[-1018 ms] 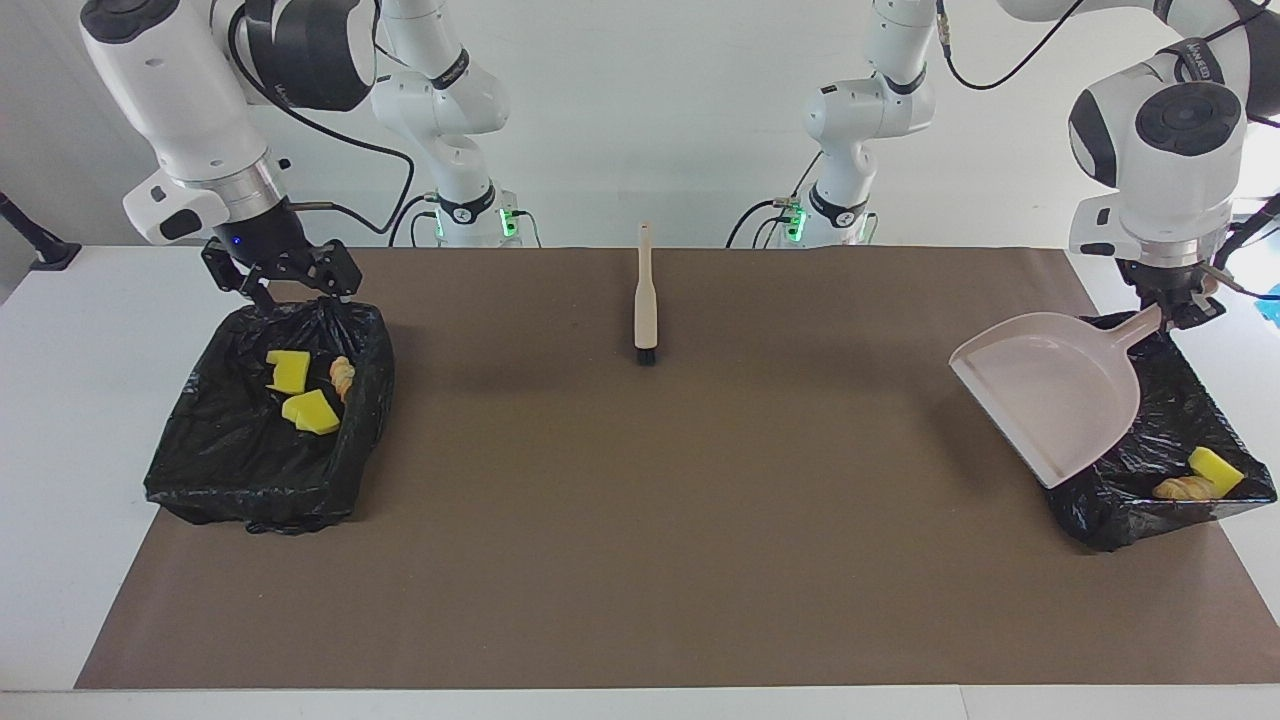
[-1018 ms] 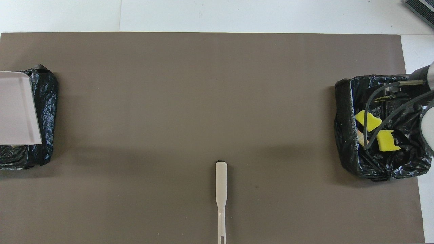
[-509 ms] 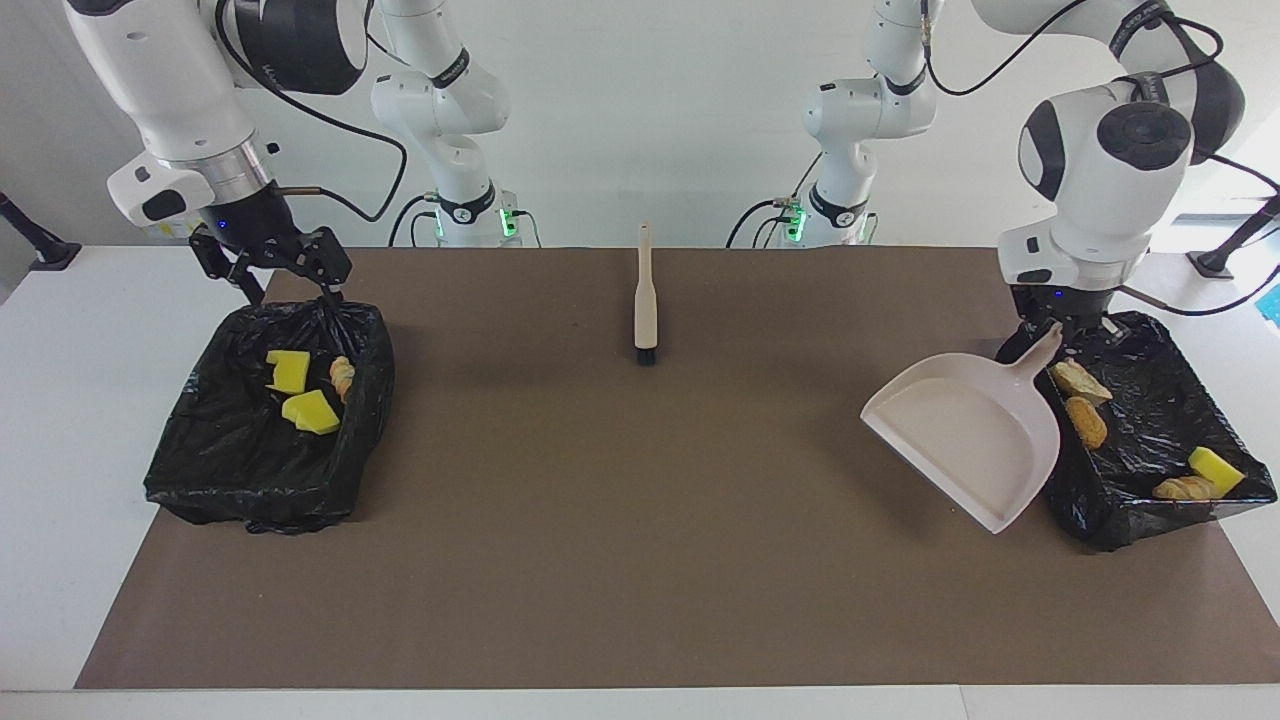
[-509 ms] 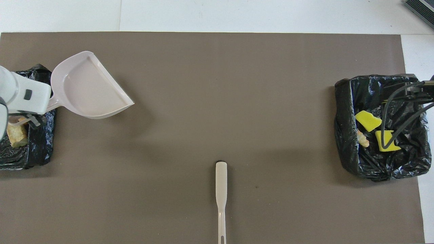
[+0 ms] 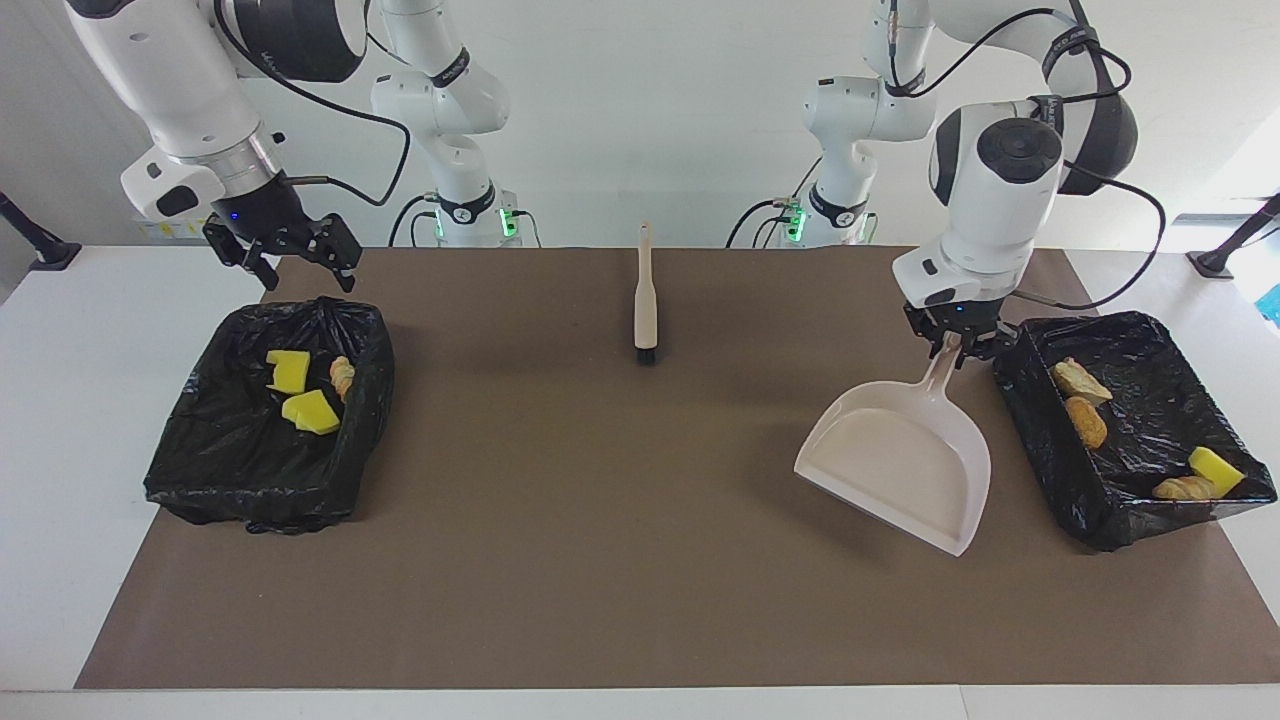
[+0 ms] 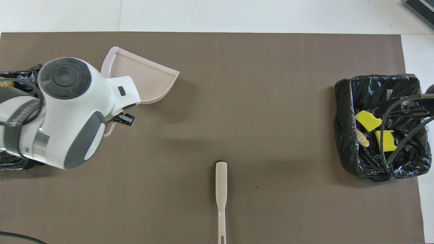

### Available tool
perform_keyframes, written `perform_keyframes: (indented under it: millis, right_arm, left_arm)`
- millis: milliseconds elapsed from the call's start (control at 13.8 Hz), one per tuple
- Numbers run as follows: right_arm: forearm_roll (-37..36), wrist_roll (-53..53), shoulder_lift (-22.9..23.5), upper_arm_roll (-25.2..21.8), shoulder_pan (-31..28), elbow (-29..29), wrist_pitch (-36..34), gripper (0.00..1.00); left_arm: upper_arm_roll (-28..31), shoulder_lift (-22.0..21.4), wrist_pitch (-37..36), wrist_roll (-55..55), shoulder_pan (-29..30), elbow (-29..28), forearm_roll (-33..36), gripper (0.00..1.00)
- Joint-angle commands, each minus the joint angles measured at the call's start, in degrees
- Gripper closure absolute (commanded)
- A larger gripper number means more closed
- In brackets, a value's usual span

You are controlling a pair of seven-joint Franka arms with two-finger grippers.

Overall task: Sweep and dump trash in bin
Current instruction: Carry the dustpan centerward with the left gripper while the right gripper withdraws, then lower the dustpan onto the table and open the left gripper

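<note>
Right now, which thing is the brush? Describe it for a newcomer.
On the brown table mat, midway between the two black-lined bins, lies the slim beige long-handled brush. It points away from the robots, black bristles farthest, unlike the broad beige dustpan.

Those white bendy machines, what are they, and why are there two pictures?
They are two robot arms, each ending in a two-finger hand called a gripper. One picture is taken from across the table, facing the robots; the other looks down from above them. The left gripper holds a beige dustpan by its handle, tilted over the brown mat, and nothing lies in the pan. The right gripper hangs open above one black-bagged bin. Both that bin and the other bin hold the trash: yellow sponge chunks and brownish bread-like bits. A brush lies flat on the mat, midway between the bins, near the robots.
</note>
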Motion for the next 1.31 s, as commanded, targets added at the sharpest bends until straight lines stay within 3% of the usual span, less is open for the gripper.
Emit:
perform_keyframes:
  millis: [0,218,436,727,872,1018,1090,1163,1236]
  right_arm:
    - [0.7,-0.5,-1.4,0.1,-0.1,-1.7,0.1,0.00]
    - [0.7,-0.5,-1.4,0.0,-0.2,-1.7,0.1,0.00]
    - [0.7,-0.5,-1.4,0.1,-0.1,-1.7,0.1,0.00]
    - [0.7,-0.5,-1.4,0.0,-0.1,-1.7,0.1,0.00]
    - [0.7,-0.5,-1.4,0.0,-0.1,-1.7,0.1,0.00]
    - [0.7,-0.5,-1.4,0.0,-0.2,-1.7,0.1,0.00]
    - [0.7,-0.5,-1.4,0.1,-0.1,-1.7,0.1,0.00]
    - [0.7,-0.5,-1.4,0.0,-0.2,-1.7,0.1,0.00]
    - [0.7,-0.5,-1.4,0.1,-0.1,-1.7,0.1,0.00]
  left_arm:
    - [1.2,2.7,6.5,-10.8,-4.7,-0.1,-4.5,1.00]
    - [1.3,6.0,8.7,-18.8,-10.8,1.5,-8.1,1.00]
    - [1.3,10.8,11.3,-27.9,-14.1,7.4,-8.7,1.00]
    - [1.3,15.0,13.4,-31.3,-17.8,9.0,-8.5,1.00]
    - [1.5,19.8,14.3,-32.8,-19.5,12.3,-7.9,1.00]
    - [1.5,20.9,13.8,-32.8,-20.1,12.9,-7.8,1.00]
    - [1.5,20.7,14.3,-32.7,-20.0,12.8,-7.2,0.91]
    - [1.7,20.1,14.2,-31.1,-19.1,13.0,-6.3,0.31]
    - [1.6,18.1,13.0,-29.4,-18.0,12.6,-6.5,0.14]
